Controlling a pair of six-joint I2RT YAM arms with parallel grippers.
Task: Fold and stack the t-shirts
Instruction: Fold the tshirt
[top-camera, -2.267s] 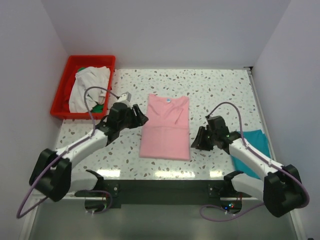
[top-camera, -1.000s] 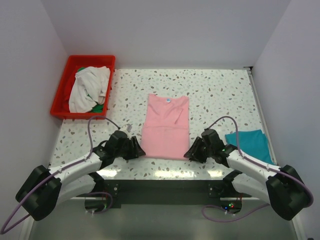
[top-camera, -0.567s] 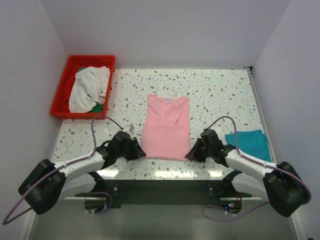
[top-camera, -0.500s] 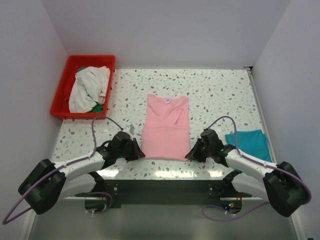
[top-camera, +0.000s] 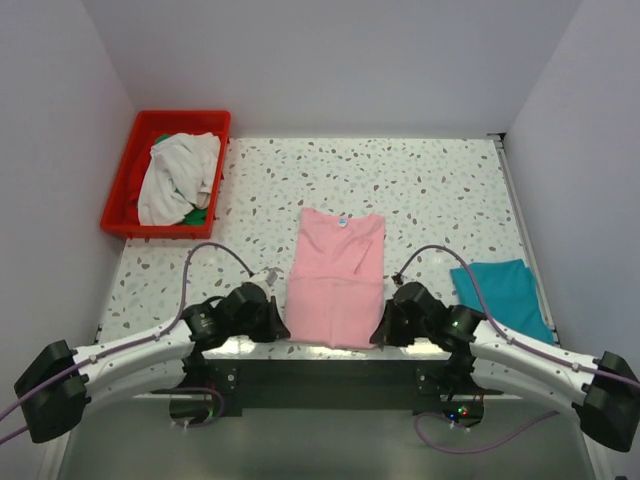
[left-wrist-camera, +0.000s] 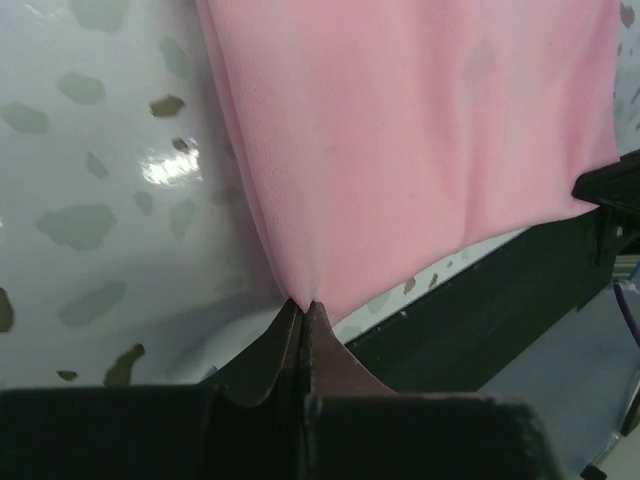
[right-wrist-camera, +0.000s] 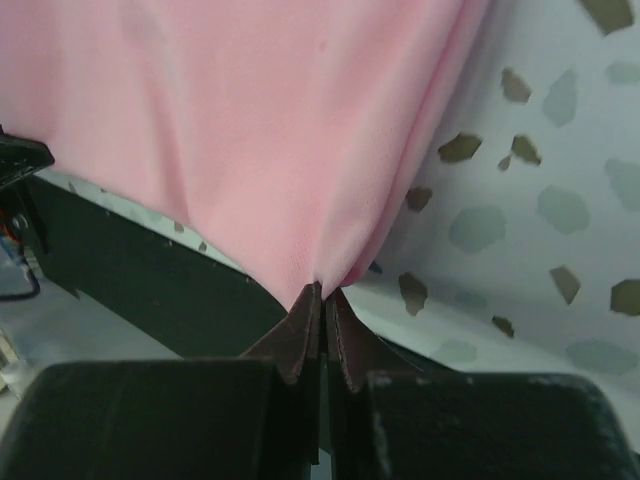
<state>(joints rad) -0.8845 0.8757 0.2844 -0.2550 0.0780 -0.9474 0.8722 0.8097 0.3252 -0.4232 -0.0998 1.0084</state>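
A light pink t-shirt (top-camera: 337, 272) lies lengthwise on the speckled table, neck label at its far end, its near hem at the table's front edge. My left gripper (top-camera: 283, 331) is shut on the hem's near-left corner; the left wrist view shows pink cloth (left-wrist-camera: 420, 140) pinched at my left gripper (left-wrist-camera: 303, 303). My right gripper (top-camera: 377, 337) is shut on the near-right corner, and the pink cloth (right-wrist-camera: 250, 120) bunches into my right gripper (right-wrist-camera: 322, 292). A folded teal t-shirt (top-camera: 500, 298) lies at the right. An off-white t-shirt (top-camera: 178, 176) and a green one (top-camera: 197, 214) sit in the crate.
The red plastic crate (top-camera: 124, 174) stands at the table's far left. The table's dark front edge (top-camera: 330, 366) runs just below the shirt's hem, between the two arm bases. White walls close in the left, back and right sides.
Both grippers have shut on the pink shirt's near corners and drawn it toward the table's front edge. The shirt's far end has slid nearer as well.
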